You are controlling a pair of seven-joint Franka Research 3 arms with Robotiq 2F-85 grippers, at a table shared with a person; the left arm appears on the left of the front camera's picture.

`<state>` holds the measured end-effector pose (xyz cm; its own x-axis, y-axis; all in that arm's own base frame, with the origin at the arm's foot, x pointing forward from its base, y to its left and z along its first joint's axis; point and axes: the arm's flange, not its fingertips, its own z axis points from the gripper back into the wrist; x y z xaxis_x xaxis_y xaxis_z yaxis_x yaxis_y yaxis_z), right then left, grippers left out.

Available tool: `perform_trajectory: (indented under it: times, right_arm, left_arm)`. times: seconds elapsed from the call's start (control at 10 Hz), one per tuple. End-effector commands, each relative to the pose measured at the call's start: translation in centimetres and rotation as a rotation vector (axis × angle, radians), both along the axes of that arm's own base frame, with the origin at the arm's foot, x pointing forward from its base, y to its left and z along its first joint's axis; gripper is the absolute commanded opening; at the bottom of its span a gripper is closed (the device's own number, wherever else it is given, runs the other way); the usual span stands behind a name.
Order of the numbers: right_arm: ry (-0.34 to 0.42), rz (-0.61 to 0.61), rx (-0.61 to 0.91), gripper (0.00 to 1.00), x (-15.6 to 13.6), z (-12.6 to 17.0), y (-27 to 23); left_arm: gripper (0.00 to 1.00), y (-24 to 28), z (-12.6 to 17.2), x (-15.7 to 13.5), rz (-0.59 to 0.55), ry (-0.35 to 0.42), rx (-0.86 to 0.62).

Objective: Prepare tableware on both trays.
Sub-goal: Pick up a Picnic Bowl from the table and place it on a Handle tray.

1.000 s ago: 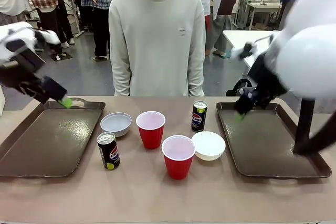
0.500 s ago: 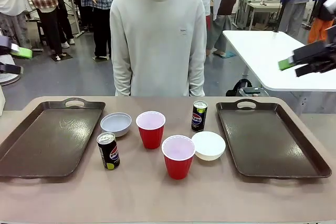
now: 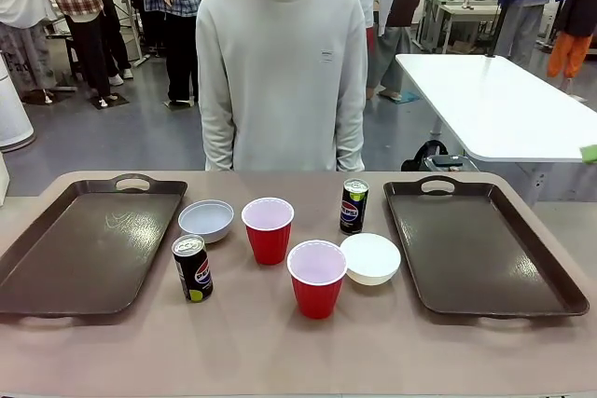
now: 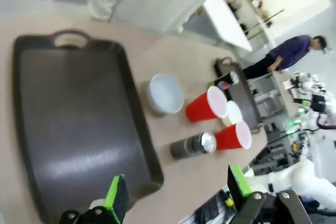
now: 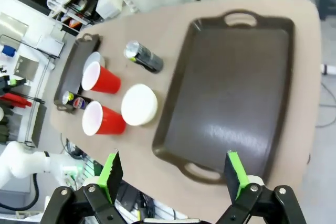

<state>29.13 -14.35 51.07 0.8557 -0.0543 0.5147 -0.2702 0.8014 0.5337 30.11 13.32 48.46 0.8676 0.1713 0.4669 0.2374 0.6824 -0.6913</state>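
Two dark brown trays lie bare, one at the left (image 3: 84,249) and one at the right (image 3: 476,249). Between them stand two red cups (image 3: 268,230) (image 3: 317,279), two white bowls (image 3: 206,220) (image 3: 370,258) and two Pepsi cans (image 3: 192,267) (image 3: 354,206). My left gripper (image 4: 177,192) hangs open high above the left tray (image 4: 73,129), nothing between its fingers. My right gripper (image 5: 173,174) is open too, high over the near end of the right tray (image 5: 236,98); one green pad (image 3: 590,152) peeks in at the front view's right edge.
A person in a light sweater (image 3: 280,72) stands at the table's far side, hands out of sight behind the edge. A white table (image 3: 485,100) is behind to the right. Other people stand farther back.
Both arms have lifted away from the trays' far ends and swung outward, out of the front view. The tableware has not moved.
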Motion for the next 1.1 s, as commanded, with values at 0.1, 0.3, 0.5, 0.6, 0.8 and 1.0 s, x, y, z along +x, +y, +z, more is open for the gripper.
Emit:
perform_trajectory:
  times: [0.1, 0.3, 0.5, 0.6, 0.8, 1.0]
  right_arm:
    - [0.013, 0.01, -0.047, 1.0, -8.4, -8.3, 4.6]
    - [0.027, 0.012, -0.085, 1.0, -9.4, -7.8, 4.9]
    - [0.02, 0.036, -0.09, 1.0, -9.0, -7.8, 5.4]
    - [0.001, 0.027, -0.102, 1.0, -8.6, -7.6, 5.7]
    - [0.04, 0.019, -0.07, 1.0, -3.8, 0.4, -1.6]
    - [0.04, 0.019, -0.07, 1.0, -3.8, 0.4, -1.6]
  left_arm:
    - [1.0, 1.1, -0.1, -2.0, -0.043, 0.03, 0.077]
    - [1.0, 0.5, 0.1, -2.5, -0.044, 0.035, 0.113]
    - [1.0, 1.2, -0.2, -2.6, -0.04, 0.014, 0.109]
    - [1.0, 0.7, 0.1, -2.0, -0.025, 0.044, 0.084]
    - [1.0, 0.7, 0.1, -2.0, -0.025, 0.044, 0.084]
    - [1.0, 0.7, 0.1, -2.0, -0.025, 0.044, 0.084]
